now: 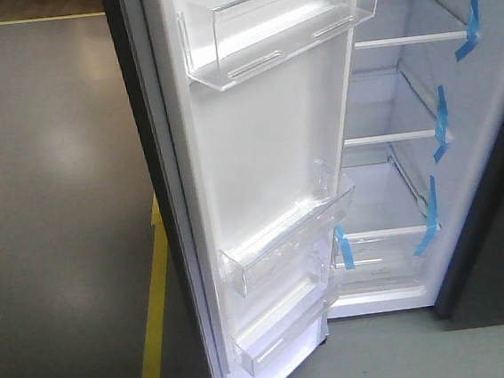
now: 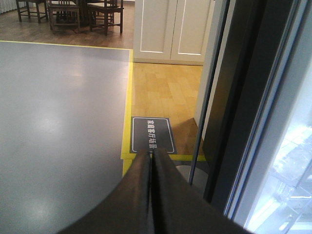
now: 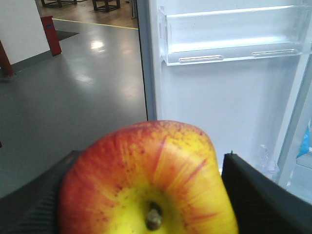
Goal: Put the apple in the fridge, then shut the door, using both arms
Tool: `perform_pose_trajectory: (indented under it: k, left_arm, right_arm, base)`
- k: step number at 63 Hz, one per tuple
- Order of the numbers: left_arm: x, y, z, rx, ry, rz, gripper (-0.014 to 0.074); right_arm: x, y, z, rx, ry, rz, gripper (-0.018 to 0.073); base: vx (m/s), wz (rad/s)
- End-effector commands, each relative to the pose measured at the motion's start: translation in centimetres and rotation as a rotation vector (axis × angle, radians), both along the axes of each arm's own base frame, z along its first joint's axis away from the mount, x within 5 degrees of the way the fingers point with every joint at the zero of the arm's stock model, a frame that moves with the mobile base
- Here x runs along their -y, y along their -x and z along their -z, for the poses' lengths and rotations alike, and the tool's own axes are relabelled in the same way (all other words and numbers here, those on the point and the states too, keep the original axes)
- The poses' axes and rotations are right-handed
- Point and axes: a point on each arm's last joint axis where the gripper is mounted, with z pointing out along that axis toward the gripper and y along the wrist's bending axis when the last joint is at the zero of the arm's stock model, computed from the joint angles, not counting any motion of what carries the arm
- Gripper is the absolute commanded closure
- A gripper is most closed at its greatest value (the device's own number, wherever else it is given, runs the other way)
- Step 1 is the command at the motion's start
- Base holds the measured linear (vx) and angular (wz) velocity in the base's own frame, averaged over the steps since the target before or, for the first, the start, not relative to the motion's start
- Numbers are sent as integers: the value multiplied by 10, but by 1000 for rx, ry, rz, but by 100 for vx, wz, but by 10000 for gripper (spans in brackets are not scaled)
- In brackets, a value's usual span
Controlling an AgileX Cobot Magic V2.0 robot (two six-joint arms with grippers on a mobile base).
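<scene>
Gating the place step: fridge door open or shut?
Open. The door is swung wide, its white inside and clear bins facing the camera; the fridge interior is exposed.

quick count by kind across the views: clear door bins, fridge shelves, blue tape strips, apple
clear door bins: 3
fridge shelves: 3
blue tape strips: 4
apple: 1
total: 11
</scene>
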Motion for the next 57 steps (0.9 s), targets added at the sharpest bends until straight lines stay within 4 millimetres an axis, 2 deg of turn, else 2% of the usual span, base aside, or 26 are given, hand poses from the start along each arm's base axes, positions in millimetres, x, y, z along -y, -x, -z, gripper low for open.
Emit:
perform_pose_trajectory:
  k: [1, 57]
  left_arm:
    - [1, -1, 0, 59, 4, 12, 603]
    - [1, -1, 0, 59, 4, 12, 603]
  right_arm:
    - [0, -2, -12, 67, -48, 13, 563]
    - [0, -2, -12, 67, -48, 13, 563]
  base:
    - [13, -1]
    - [8, -1]
